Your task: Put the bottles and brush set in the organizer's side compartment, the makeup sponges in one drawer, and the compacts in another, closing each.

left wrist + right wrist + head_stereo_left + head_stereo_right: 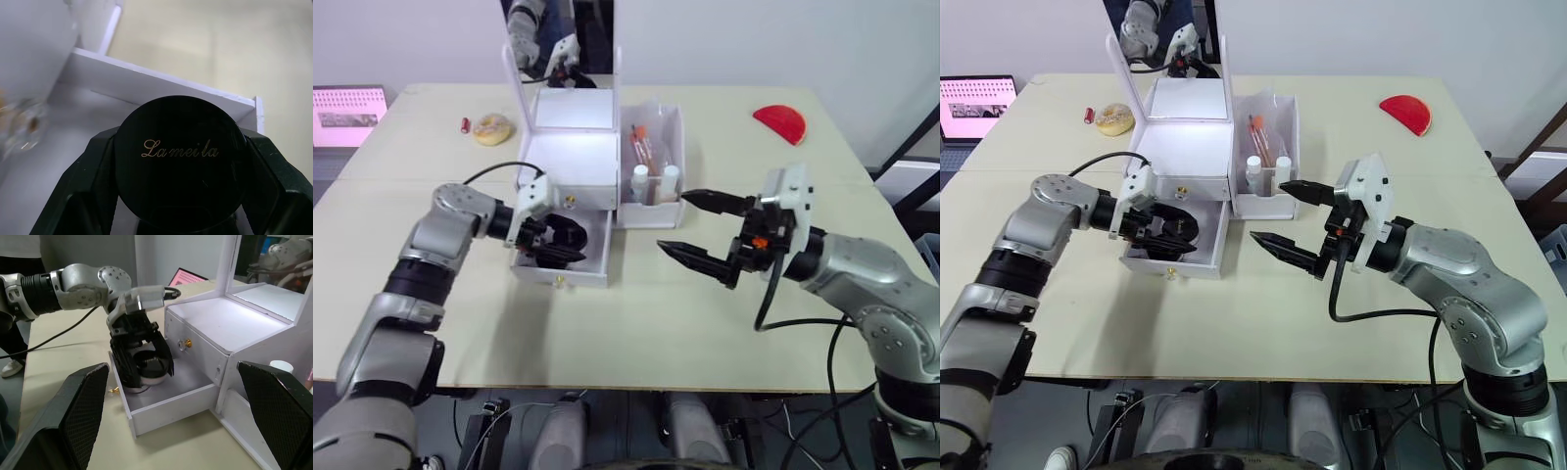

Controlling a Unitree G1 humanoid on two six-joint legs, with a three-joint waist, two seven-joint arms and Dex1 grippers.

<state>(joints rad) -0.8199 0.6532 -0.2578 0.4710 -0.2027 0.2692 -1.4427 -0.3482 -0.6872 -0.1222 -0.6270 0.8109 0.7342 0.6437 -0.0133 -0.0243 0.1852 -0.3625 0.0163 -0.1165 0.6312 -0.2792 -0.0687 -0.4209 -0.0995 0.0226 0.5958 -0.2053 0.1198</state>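
Compact (181, 156), black and round with gilt lettering on its lid, sits clamped between the jaws of the left gripper (551, 242), held just inside the pulled-out lower drawer (570, 275) of the organizer (570, 157) near the desk's middle; its flat lid tilts back toward the left wrist, and release looks like a short drop to the drawer floor. Right gripper (697, 230), jaws spread wide and empty, hovers just beside the side compartment (654, 166) holding the bottles (640, 182); the left arm is plainly farther off.

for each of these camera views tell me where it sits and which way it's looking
Head stereo pair: looks forward and down over both arms at the organizer on the table.
Left wrist: looks along the left gripper, fingers around a black compact over the open drawer.
Right wrist: between the open right gripper fingers, facing that drawer.
Shared: compact, drawer.
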